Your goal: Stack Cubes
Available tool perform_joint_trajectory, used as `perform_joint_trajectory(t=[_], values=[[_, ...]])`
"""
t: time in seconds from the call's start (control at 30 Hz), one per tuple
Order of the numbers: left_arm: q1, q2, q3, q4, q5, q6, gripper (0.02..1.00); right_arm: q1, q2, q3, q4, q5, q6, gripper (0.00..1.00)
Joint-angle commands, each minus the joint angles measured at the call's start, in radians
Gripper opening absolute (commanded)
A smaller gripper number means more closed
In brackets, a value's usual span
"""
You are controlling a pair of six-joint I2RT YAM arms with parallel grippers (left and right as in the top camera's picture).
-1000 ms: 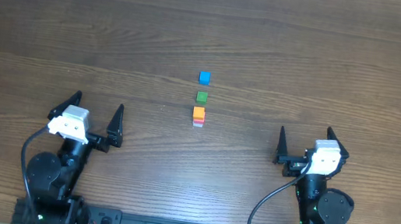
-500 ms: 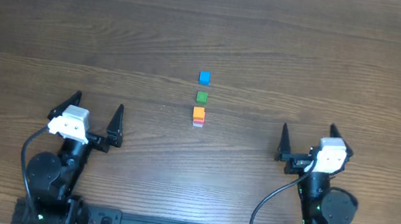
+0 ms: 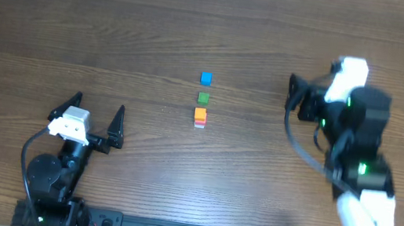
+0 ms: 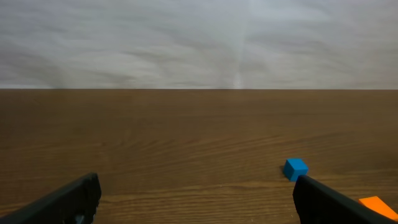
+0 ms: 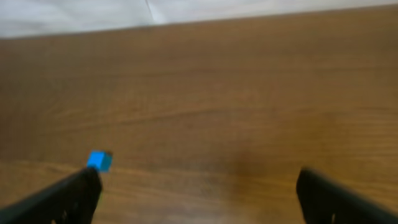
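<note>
The bench (image 3: 81, 17) is bare wood grain, flat and firm enough for a cube to sit square. The right end effector (image 5: 198, 202) hangs lifted over it, well to the right of the cubes, fingers spread wide. The left end effector (image 3: 99, 102) is held raised near its base, also spread and holding nothing.

Three cubes lie in a short row mid-bench, near each other but apart: blue (image 3: 206, 78) farthest from the bases, green (image 3: 203, 97) in the middle, orange (image 3: 200, 114) nearest. A pale sliver shows at the orange one's near edge; whether that is another cube I cannot tell.

They look small, rigid and probably very light, so a stray finger could push one aside. Flat opposite side faces give the best hold, closing across the row so the neighbours stay clear.
</note>
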Motion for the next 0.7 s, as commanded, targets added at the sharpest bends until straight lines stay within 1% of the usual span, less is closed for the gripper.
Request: perform_joint_trajectory(t=[0.03,0.2,0.37,0.57,0.7], values=[[0.005,-0.005,-0.005,-0.001,0.005,0.015,0.996,0.089,0.199,0.242,-0.169,-0.032,0.035,0.991],[0.005,-0.005,-0.005,-0.001,0.005,0.015,1.000,0.230,0.391,0.445,-0.337,0.040,0.121,0.993],[0.005,-0.005,-0.005,-0.001,0.005,0.015,0.996,0.352,0.573,0.600,-0.462,0.043,0.192,0.991],[0.005,-0.005,-0.005,-0.001,0.005,0.015,1.000,0.446,0.810,0.792,-0.617,0.049,0.268,0.991],[0.005,-0.005,-0.005,-0.001,0.006,0.015,1.000,0.496,0.914,0.869,-0.683,0.049,0.267,0.993]])
